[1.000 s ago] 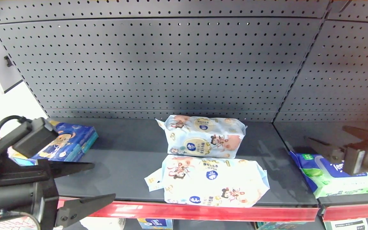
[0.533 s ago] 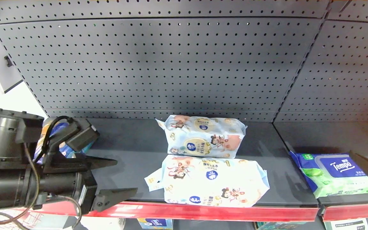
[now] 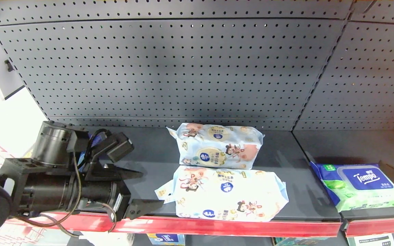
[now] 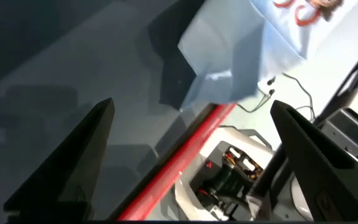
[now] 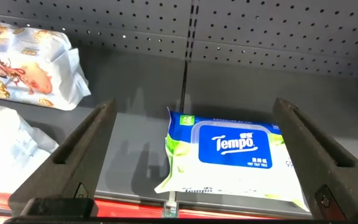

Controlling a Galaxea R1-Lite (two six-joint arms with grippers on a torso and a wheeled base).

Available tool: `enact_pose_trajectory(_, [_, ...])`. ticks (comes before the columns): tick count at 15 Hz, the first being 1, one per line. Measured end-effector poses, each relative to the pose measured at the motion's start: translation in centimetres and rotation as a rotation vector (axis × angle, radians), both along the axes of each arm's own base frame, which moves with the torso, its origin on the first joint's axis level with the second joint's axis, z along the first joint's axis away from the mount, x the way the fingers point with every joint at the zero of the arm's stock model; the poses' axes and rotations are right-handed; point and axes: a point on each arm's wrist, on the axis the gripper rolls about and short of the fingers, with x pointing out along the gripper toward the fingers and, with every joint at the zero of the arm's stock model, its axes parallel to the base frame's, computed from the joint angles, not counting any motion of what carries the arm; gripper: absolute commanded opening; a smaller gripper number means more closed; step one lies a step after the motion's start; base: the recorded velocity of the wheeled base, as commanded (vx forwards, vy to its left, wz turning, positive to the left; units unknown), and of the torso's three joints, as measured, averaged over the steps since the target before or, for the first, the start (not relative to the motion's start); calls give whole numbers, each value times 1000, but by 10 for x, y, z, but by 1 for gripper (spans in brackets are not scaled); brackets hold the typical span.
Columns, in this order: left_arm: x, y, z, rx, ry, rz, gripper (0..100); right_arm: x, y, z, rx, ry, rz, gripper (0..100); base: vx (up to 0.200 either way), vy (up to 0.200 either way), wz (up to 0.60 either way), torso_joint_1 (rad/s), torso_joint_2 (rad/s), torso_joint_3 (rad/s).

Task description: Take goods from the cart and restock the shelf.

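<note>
Two pale cartoon-print tissue packs lie on the dark shelf (image 3: 142,150): one at the back (image 3: 217,145), one at the front (image 3: 229,194) by the red edge strip (image 3: 217,227). My left gripper (image 3: 150,188) is open and empty, level with the shelf front, just left of the front pack. The left wrist view has that pack's corner (image 4: 229,56) ahead of the open left gripper (image 4: 191,106). A green-and-blue wipes pack (image 3: 361,186) lies on the right shelf section. My right gripper (image 5: 194,104) is open and empty in front of the wipes pack (image 5: 235,155).
A perforated back panel (image 3: 169,68) closes the shelf behind. A vertical divider (image 3: 316,78) separates the two sections. Bare shelf lies between the left gripper and the back panel. More goods sit on the level below (image 3: 166,238).
My left arm has moved right along the shelf front toward the front tissue pack, now covering the blue box at the far left. My right gripper has drawn back to the right edge.
</note>
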Motion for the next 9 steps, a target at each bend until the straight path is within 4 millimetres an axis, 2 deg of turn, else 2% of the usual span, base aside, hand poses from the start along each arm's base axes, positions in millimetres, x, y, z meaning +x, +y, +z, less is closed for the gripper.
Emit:
enact_pose_trajectory(5, [13, -11, -7, 5, 15, -19, 100, 0, 0, 0, 0, 0, -2, 100, 0, 0, 0, 0, 0, 0])
enact_pose_trajectory(9, [15, -20, -8, 4, 23, -42, 100, 1, 0, -1, 2, 7, -2, 100, 0, 0, 0, 0, 0, 0])
